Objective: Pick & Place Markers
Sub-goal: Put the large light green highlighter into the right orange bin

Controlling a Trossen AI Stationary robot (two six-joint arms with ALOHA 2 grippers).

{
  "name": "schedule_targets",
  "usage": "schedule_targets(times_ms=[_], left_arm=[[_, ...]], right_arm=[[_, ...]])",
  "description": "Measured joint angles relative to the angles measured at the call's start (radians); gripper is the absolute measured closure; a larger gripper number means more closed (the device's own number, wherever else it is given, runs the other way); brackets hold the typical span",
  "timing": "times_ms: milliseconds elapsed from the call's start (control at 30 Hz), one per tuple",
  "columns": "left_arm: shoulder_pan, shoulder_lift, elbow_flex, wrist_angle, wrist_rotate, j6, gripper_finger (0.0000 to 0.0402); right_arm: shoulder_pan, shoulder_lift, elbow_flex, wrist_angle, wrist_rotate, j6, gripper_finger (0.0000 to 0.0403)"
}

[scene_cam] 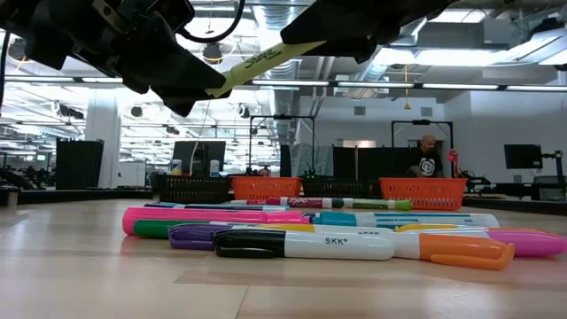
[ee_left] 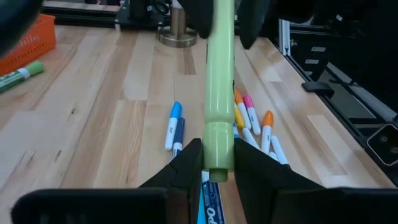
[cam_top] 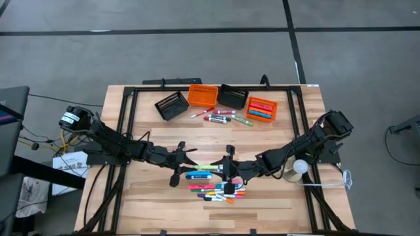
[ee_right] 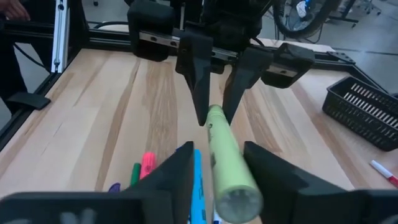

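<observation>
A yellow-green marker (cam_top: 207, 166) hangs above the table's middle between my two grippers, which face each other. My left gripper (ee_left: 217, 167) is shut on one end. My right gripper (ee_right: 217, 171) stands open around the other end (ee_right: 235, 196), with a gap showing beside one finger. Below them, a pile of markers (cam_top: 216, 188) in pink, blue, orange, purple and white lies flat on the wood (scene_cam: 319, 237). A few more markers (cam_top: 222, 117) lie near the bins at the far side. My left gripper pinches the yellow-green marker's narrower end (ee_left: 217, 158) between its two fingers. The fingers come nearly level from the table's left and lie along the marker. The marker is lifted clear of the table, rising slightly toward my right gripper (scene_cam: 266, 58).
Along the far edge stand a black bin (cam_top: 172, 105), an orange bin (cam_top: 202, 96), another black bin (cam_top: 232, 96) and an orange bin holding markers (cam_top: 261, 108). A white round object (cam_top: 298, 168) sits by the right arm. Black frame rails (cam_top: 125, 131) line the table's sides.
</observation>
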Motion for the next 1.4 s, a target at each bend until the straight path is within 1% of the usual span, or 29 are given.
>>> schedule_targets(times_ms=[100,200,400,600,867,1133,1267,1400], left_arm=[[0.0,0.0,0.0,0.02,0.0,0.016,0.0321],[0.0,0.0,0.0,0.052,0.001,0.017,0.0321],[0.0,0.0,0.0,0.082,0.005,0.019,0.0321],[-0.001,0.0,0.0,0.113,-0.038,0.049,0.0321],[0.006,0.0,0.0,0.14,-0.049,0.092,0.0321],[0.014,0.0,0.0,0.14,-0.068,0.094,0.0321],[0.014,0.0,0.0,0.14,-0.068,0.094,0.0321],[0.013,0.0,0.0,0.136,-0.064,0.095,0.0321]], right_arm=[[0.0,0.0,0.0,-0.007,-0.001,0.0,0.0242],[0.0,0.0,0.0,-0.007,-0.001,0.0,0.0227],[0.0,0.0,0.0,0.005,0.002,0.0,0.0224],[-0.002,0.0,0.0,0.065,0.007,-0.008,0.0241],[-0.041,0.0,0.0,0.122,0.003,-0.016,0.0263],[-0.077,0.0,0.0,0.167,-0.001,-0.016,0.0284],[-0.078,0.0,0.0,0.166,-0.012,-0.016,0.0313],[-0.085,0.0,0.0,0.166,-0.073,-0.015,0.0353]])
